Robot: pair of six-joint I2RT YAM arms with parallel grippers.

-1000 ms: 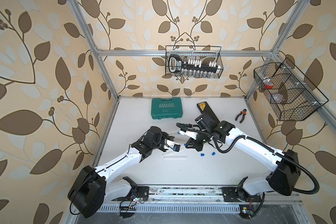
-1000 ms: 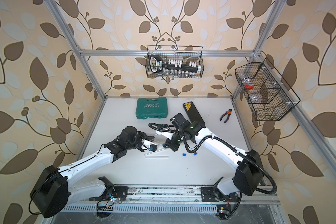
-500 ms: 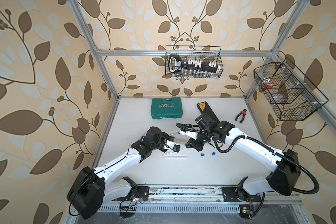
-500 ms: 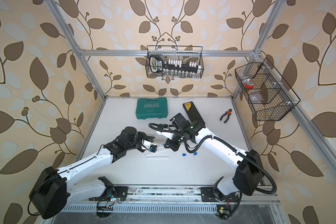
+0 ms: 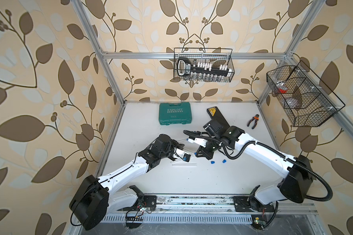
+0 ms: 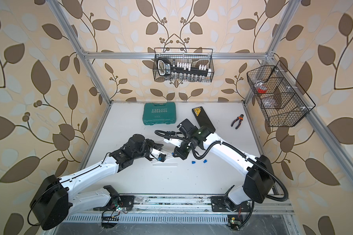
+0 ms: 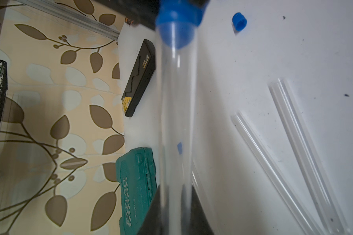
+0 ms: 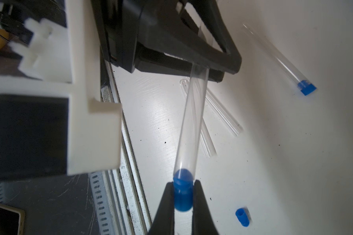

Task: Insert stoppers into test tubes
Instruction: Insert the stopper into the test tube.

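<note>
Nearest the bases, two bare tubes [image 5: 184, 164] lie on the tabletop [image 5: 192, 183], with two loose stoppers [image 5: 212, 162] just to their right. Beyond them, above the tabletop, the left pincer [image 7: 175, 195] is clamped on a tube [image 8: 192, 122]. The right pincer [image 8: 183, 196] is clamped on a stopper [image 8: 182, 181] whose rounded tip sits inside that tube's mouth. A capped tube [image 8: 277, 55] lies farther off, and a green case [image 5: 175, 113] is at the back. Compared with a second ago, nothing has visibly shifted.

You lose the base of the tube [image 7: 175, 114] inside the left gripper [image 7: 176, 191]. Its stopper [image 7: 178, 22] — blurred — runs off frame.
</note>
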